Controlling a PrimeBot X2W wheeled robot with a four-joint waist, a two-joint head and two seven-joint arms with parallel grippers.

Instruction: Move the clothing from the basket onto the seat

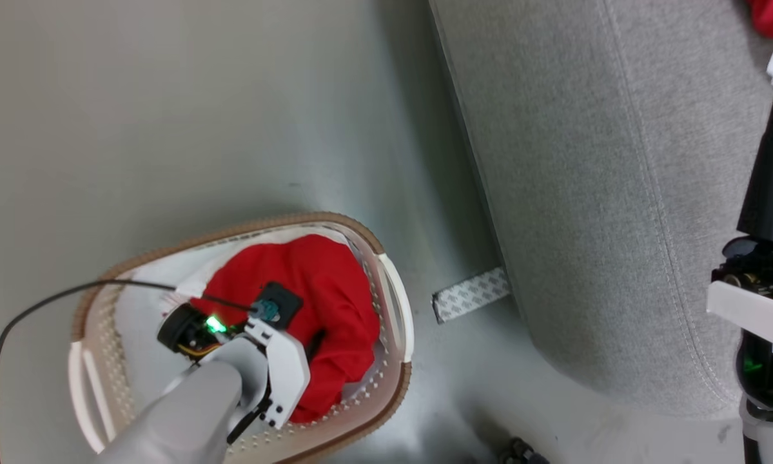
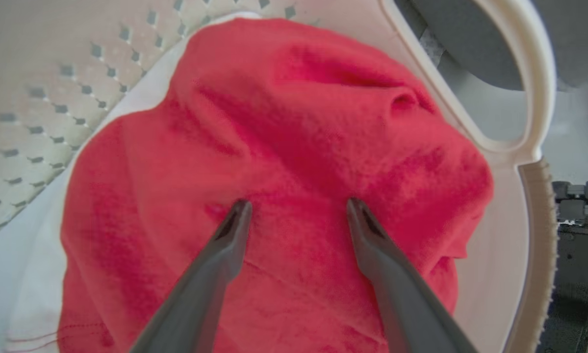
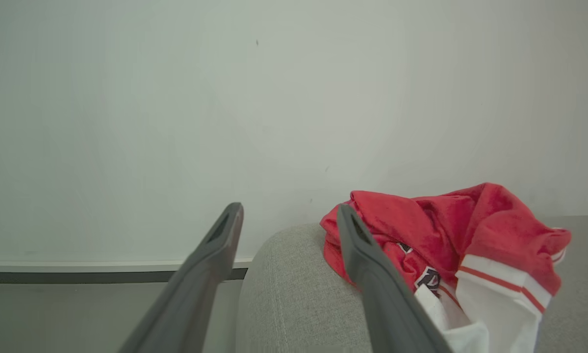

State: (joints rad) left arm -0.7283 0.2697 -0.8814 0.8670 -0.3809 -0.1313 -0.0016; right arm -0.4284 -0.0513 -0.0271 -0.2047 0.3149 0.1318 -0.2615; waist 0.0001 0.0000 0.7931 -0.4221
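A bright red garment [image 1: 325, 303] fills the white perforated basket [image 1: 96, 303] with the brown rim, which stands on the floor at the lower left. My left arm [image 1: 270, 361] reaches down into it. In the left wrist view the left gripper [image 2: 298, 208] is open, both fingertips just above the red fabric [image 2: 284, 122] with nothing pinched. The grey sofa [image 1: 618, 193] rises to the right. My right gripper [image 3: 289, 213] hangs open over the sofa's rounded edge [image 3: 294, 294], beside a red garment with white sleeves and striped cuffs [image 3: 446, 230] lying on the seat.
A patterned strip [image 1: 470, 295] lies on the floor between basket and sofa. A black cable [image 1: 38, 309] loops over the basket's left side. The basket's white handle [image 2: 529, 73] is close to my left fingers. A pale wall [image 3: 225, 98] stands behind the sofa.
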